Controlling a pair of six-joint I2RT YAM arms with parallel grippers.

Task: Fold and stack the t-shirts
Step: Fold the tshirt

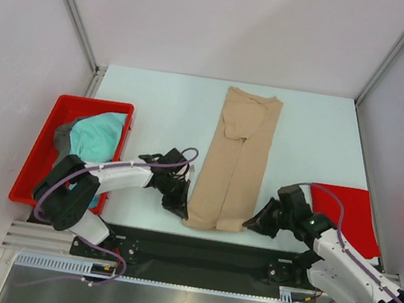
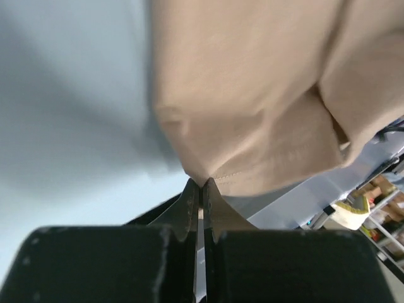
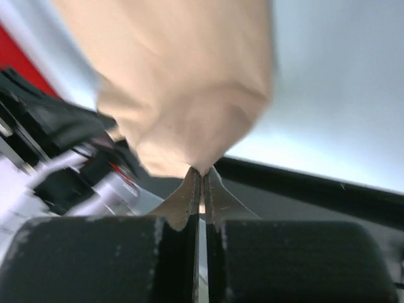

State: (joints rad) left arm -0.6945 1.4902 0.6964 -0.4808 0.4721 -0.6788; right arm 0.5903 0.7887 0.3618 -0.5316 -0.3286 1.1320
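The tan-beige t-shirt [image 1: 237, 160] lies folded into a long narrow strip down the middle of the table. My left gripper [image 1: 182, 210] is shut on its near left corner, and the left wrist view shows the hem [image 2: 252, 126] pinched at the fingertips. My right gripper [image 1: 252, 224] is shut on its near right corner, with cloth [image 3: 183, 82] bunched at the fingertips in the right wrist view. The teal t-shirt [image 1: 100, 136] lies crumpled in the red tray [image 1: 34, 166], with the dark grey t-shirt [image 1: 63, 134] partly under it.
A flat red mat [image 1: 351, 214] lies at the right, beside my right arm. The black table edge runs just below the shirt's near end. Enclosure walls stand on three sides.
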